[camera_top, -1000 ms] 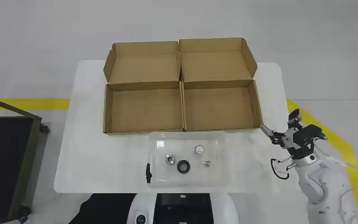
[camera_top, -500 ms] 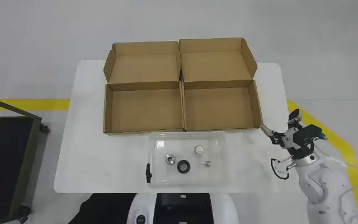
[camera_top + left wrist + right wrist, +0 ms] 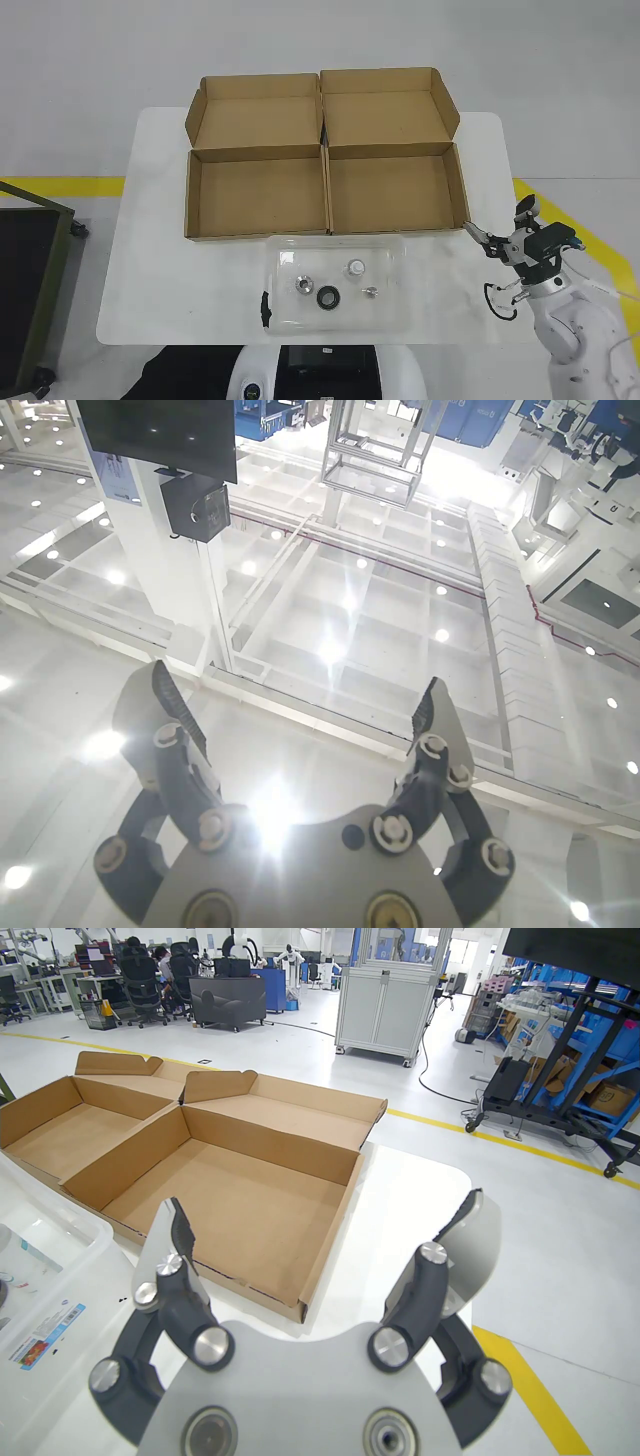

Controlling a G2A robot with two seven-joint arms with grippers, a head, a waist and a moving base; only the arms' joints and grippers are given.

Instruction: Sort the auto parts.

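Nothing had moved in the second before this frame. We found the right arm (image 3: 565,325) parked as it had been, its jaws spread wide and holding nothing, with the right edge of the worktop (image 3: 150,260) beneath them. Just ahead of those jaws stood the right cardboard box (image 3: 240,1208), open and bare. Beyond it, farther from the jaws, stood the left cardboard box (image 3: 257,195), likewise bare.

The auto parts lay well apart from the right jaws, off to their left in the clear plastic bin (image 3: 340,239). They were a silver round part (image 3: 303,284), a black ring (image 3: 327,297), a white-capped piece (image 3: 355,267) and a small metal fitting (image 3: 369,292). None touched another, as far as we could tell. The left jaws were also spread wide and empty, aimed up at the ceiling (image 3: 350,600).

We judged the sorting not yet begun, since every part sat in the bin and both boxes were empty. The next move, as we read it, called for one arm to carry its jaws over the bin, come down inside its wall and narrow on a single small part without nudging its neighbours. The fitting, nearest the right jaws, seemed the readiest pick. Which box suited which part we could not tell.
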